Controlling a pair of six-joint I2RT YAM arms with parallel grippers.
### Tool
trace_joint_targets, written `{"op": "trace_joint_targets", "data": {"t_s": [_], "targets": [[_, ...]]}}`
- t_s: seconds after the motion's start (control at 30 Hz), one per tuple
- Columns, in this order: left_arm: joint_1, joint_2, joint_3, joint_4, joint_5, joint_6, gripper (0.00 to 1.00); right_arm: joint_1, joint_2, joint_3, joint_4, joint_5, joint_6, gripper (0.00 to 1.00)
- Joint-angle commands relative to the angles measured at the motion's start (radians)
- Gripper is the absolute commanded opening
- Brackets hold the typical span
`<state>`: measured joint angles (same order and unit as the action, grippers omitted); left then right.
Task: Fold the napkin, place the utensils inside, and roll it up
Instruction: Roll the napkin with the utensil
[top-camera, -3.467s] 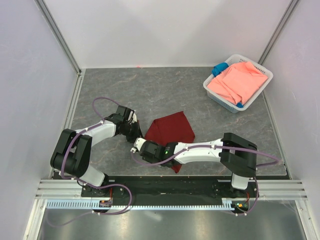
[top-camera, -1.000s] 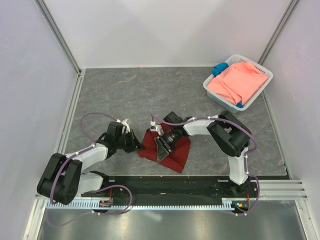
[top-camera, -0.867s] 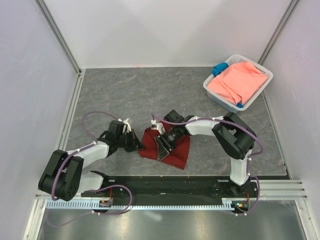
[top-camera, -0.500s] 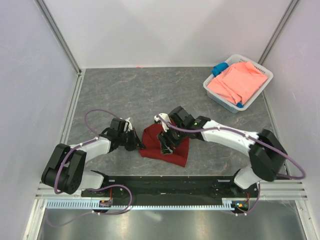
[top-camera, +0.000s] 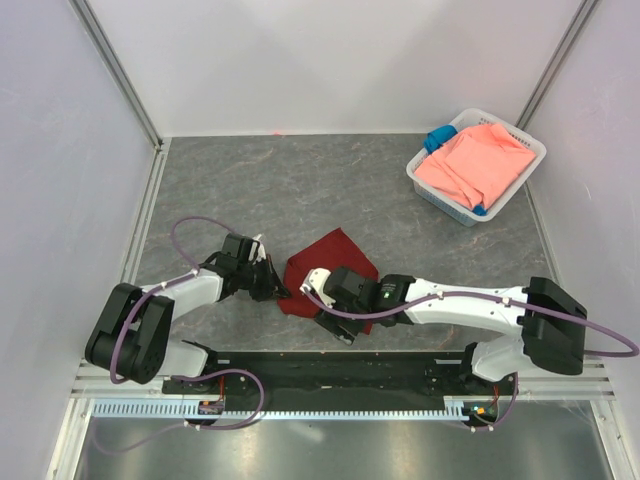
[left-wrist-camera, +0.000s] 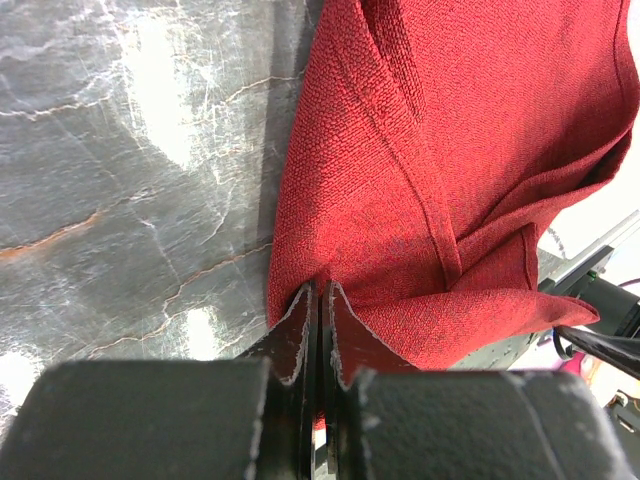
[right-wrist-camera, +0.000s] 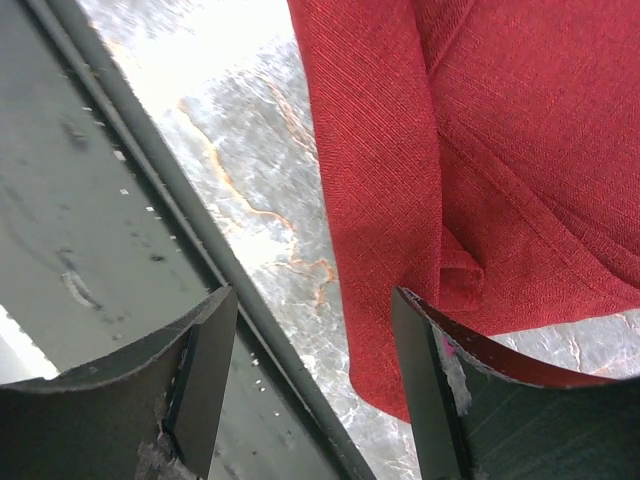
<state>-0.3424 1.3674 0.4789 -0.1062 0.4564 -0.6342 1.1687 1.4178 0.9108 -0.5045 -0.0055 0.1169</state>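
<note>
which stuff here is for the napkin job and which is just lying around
For the job: red napkin; left gripper pinching its corner; right gripper open at its near edge. No cutlery in view.
Lying about: white basket, pink cloth, blue cloth.

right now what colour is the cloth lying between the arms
Plain dark red cloth napkin, best in left wrist view.

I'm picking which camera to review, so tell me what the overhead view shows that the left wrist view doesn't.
Only the overhead view shows the white basket at the far right, holding a salmon-pink cloth and a blue cloth. Only the left wrist view shows up close that the left gripper is shut on an edge of the napkin, plus the cloth's weave and folds. Both show the maroon napkin lying on the grey marbled table.
</note>
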Motion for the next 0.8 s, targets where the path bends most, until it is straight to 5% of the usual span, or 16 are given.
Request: {"op": "trace_joint_targets", "data": {"t_s": [0.0, 0.77], "targets": [[-0.003, 0.019, 0.01, -0.05, -0.012, 0.053, 0.02, 0.014, 0.033, -0.006, 0.012, 0.116, 0.014, 0.71], [-0.004, 0.047, 0.023, -0.052, 0.005, 0.064, 0.02, 0.026, 0.144, 0.077, 0.046, 0.259, -0.178, 0.72]]}}
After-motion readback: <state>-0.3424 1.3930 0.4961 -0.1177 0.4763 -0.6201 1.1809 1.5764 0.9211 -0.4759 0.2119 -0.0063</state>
